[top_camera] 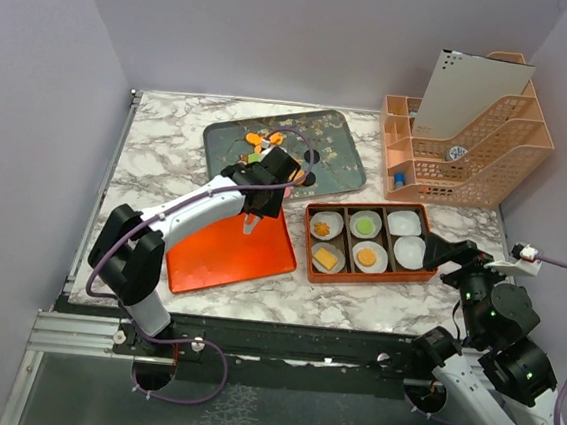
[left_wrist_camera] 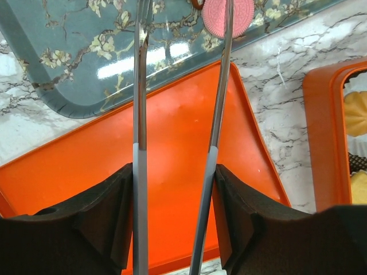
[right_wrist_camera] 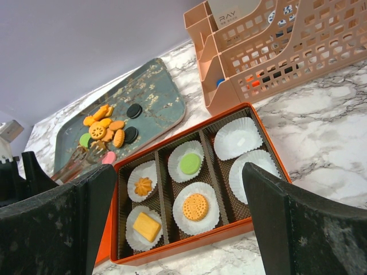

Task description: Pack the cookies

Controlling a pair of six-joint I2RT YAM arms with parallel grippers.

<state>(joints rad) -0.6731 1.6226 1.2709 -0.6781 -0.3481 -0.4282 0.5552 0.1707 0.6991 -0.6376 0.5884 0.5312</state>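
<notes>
Loose cookies lie on a blue floral tray: orange, black, green and a pink one, also in the right wrist view. My left gripper is half open around metal tongs above an orange lid; the tong tips reach the tray's near edge by the pink cookie. The orange box holds paper cups with an orange flower cookie, a yellow square, a green round and an orange round; two right cups are empty. My right gripper is open, right of the box.
A peach mesh desk organizer with a white booklet stands at the back right, behind the box. The orange lid lies between the tray and the table's near edge. Grey walls enclose the marble table on three sides.
</notes>
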